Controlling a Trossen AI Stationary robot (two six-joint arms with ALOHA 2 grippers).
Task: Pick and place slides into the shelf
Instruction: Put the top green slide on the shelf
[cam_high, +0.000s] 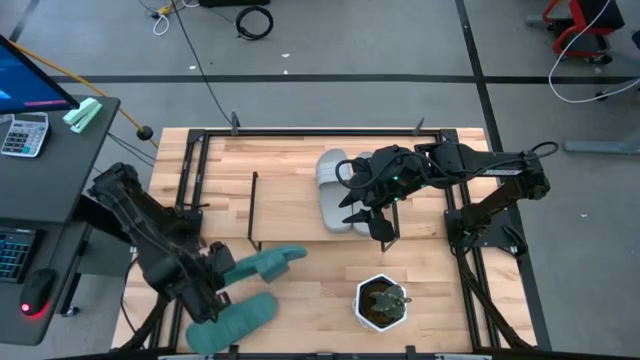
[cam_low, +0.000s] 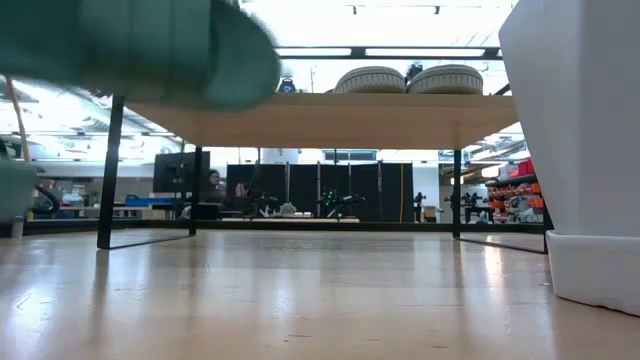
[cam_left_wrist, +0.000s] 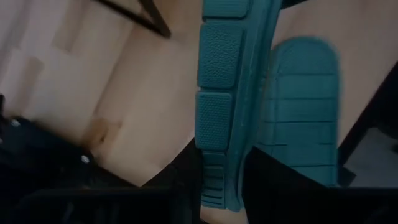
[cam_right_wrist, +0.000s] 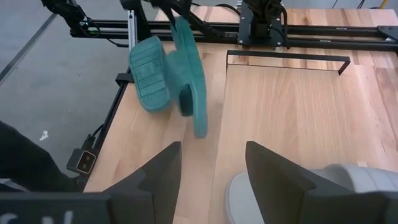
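My left gripper (cam_high: 218, 270) is shut on a teal-green slide (cam_high: 265, 262) and holds it in the air near the table's front left. A second teal-green slide (cam_high: 232, 322) lies flat on the tabletop below it, also seen in the left wrist view (cam_left_wrist: 305, 112). Two light grey slides (cam_high: 335, 190) rest side by side on the shelf's (cam_low: 330, 115) wooden top. My right gripper (cam_high: 368, 222) hovers open over the shelf beside the grey slides, with nothing between its fingers (cam_right_wrist: 161, 168). My left gripper pinches one end of the teal slide (cam_left_wrist: 219, 163) between its two fingers, one finger (cam_left_wrist: 183, 177) on the treaded sole side. The fingers come steeply from above. The slide is turned on edge, lifted clear of the table, and reaches away toward the table's right.
A white pot with a small plant (cam_high: 382, 302) stands on the table near the front edge, right of the teal slides. The shelf's black wire legs (cam_low: 110, 170) stand on the tabletop. A black frame (cam_high: 195, 170) runs along the table's edges.
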